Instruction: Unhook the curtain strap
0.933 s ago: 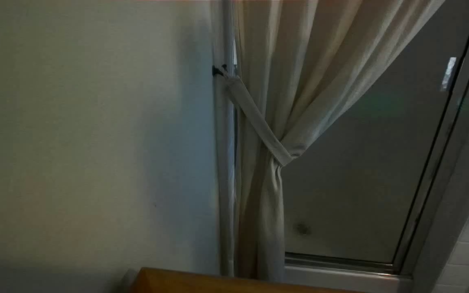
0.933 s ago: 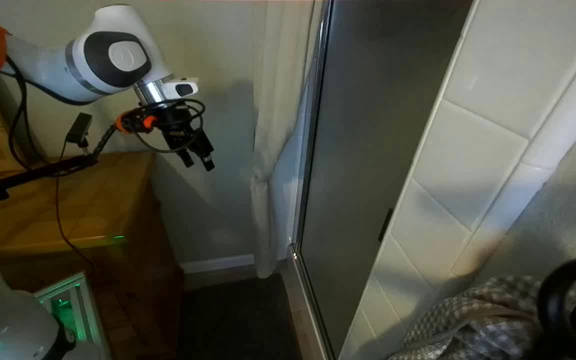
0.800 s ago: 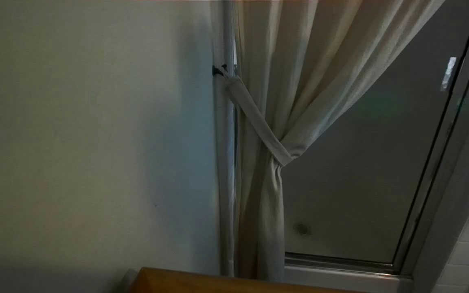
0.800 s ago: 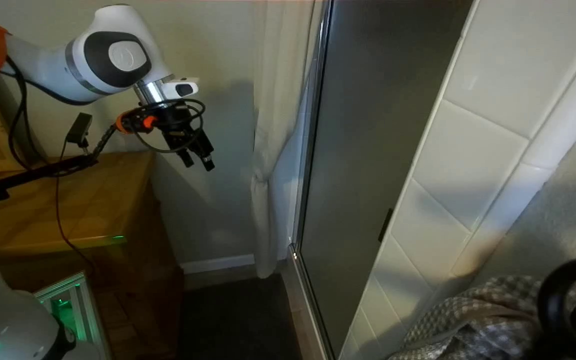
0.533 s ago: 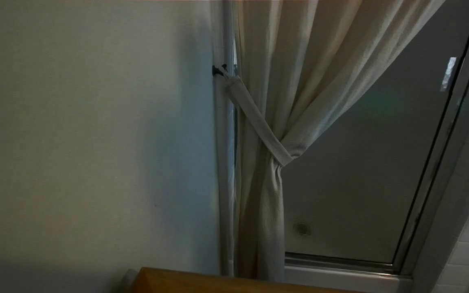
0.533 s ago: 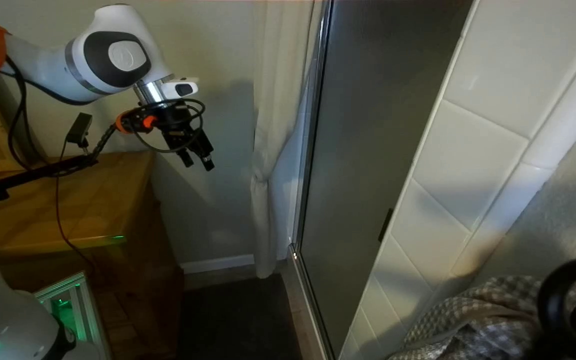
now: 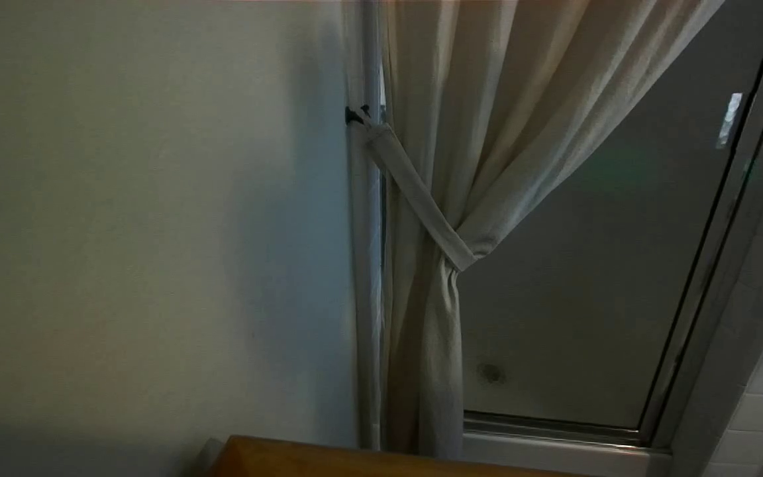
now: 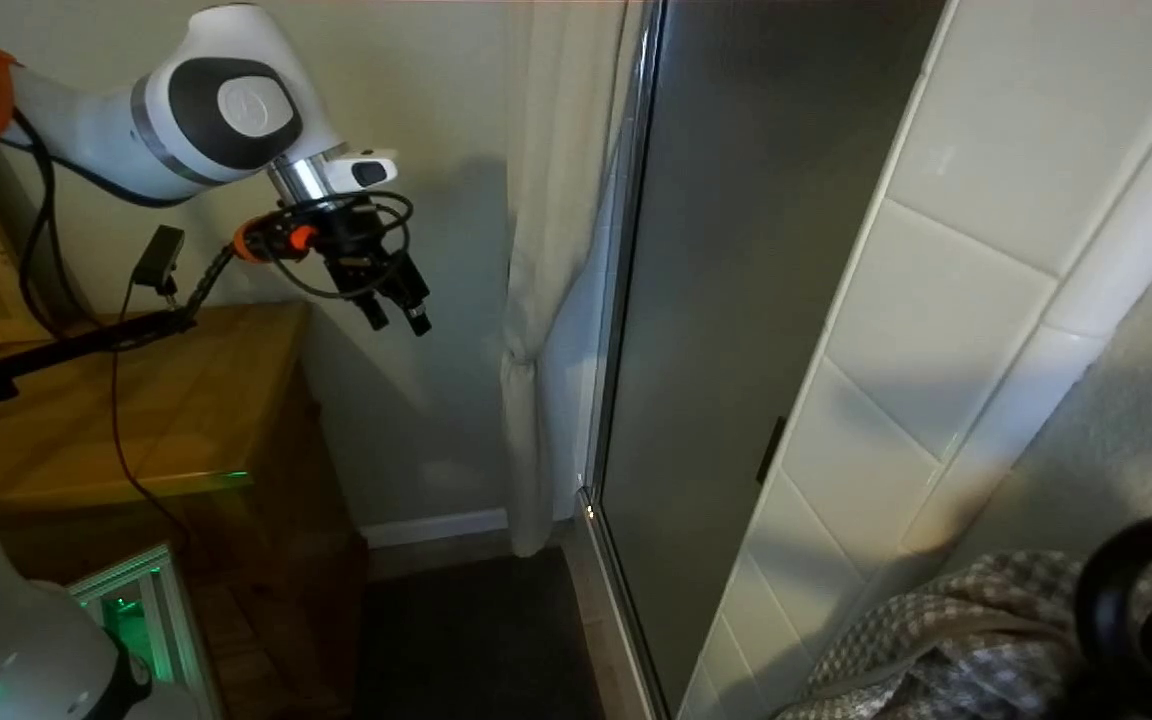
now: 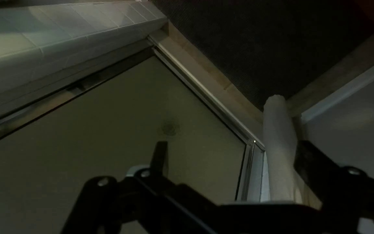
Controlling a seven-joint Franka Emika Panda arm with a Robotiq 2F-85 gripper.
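Wrist view: the hand (image 9: 234, 157) stands wide, gripping nothing, and the unhooking seems not yet begun.
In an exterior view the strap (image 7: 421, 199) is on the dark hook (image 7: 354, 115), near that view's 12 o'clock; from there it slants toward 5 o'clock and wraps the gathered curtain (image 7: 507, 99). In an exterior view the arm (image 8: 226, 110) holds the hand apart from the curtain, which hangs toward the hand's 3 o'clock; the hook cannot be made out from there. None of the task looks done. Left to do, I judge: bring the hand to the hook, pinch the strap, work its end off, and let the curtain drop loose.
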